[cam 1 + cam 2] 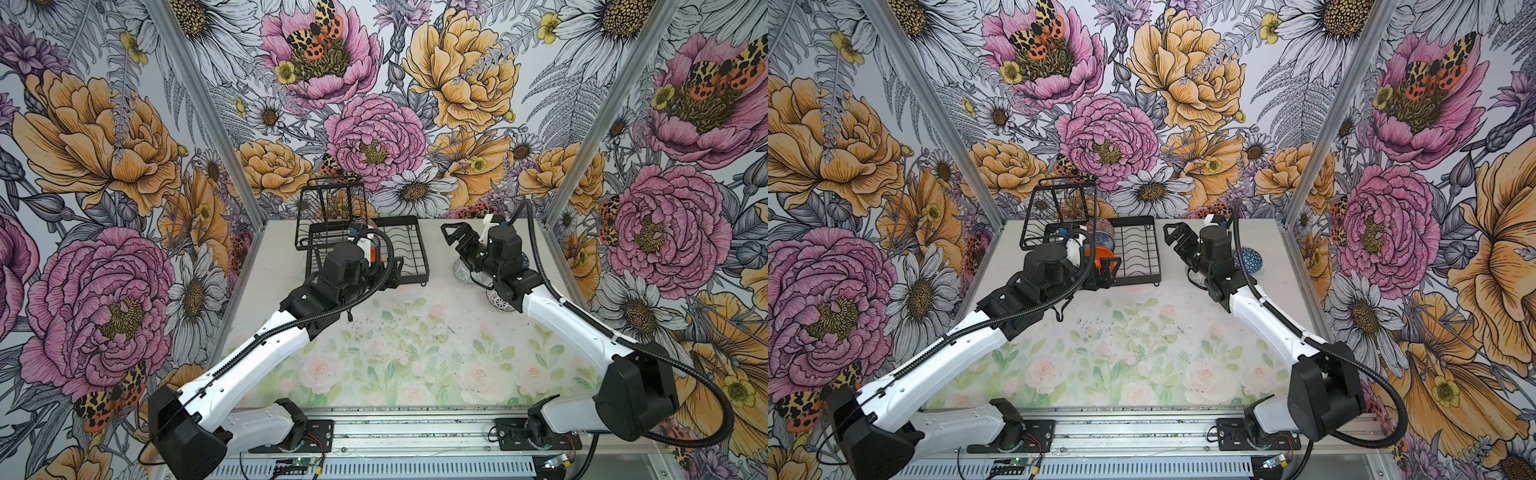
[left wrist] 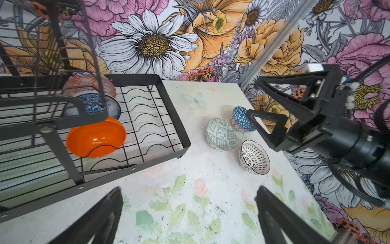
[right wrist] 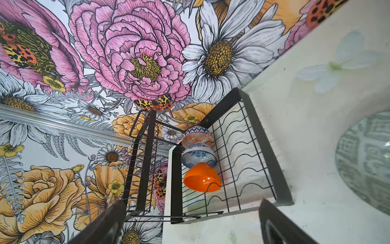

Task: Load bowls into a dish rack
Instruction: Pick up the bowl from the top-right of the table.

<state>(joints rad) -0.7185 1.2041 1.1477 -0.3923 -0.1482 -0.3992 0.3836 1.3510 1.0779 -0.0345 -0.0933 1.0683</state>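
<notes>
The black wire dish rack (image 1: 423, 249) (image 2: 175, 114) (image 3: 267, 147) stands at the back of the table. Three bowls stand on edge in its slots: orange-white (image 3: 197, 138), blue-white floral (image 3: 198, 156) and plain orange (image 2: 95, 137). Right of the rack, on the table, lie a pale green-grey bowl (image 2: 221, 135), a dark blue geometric bowl (image 2: 240, 119) and a black-white lattice bowl (image 2: 254, 157). My left gripper (image 2: 188, 190) (image 1: 397, 270) is open and empty at the rack's front edge. My right gripper (image 1: 455, 232) (image 2: 252, 98) hangs open and empty above the loose bowls.
The rack's raised basket tier (image 1: 332, 203) rises at its left end. Flowered walls with metal corner posts (image 1: 582, 166) close in the back and sides. My right forearm (image 1: 540, 299) covers part of the loose bowls in both top views.
</notes>
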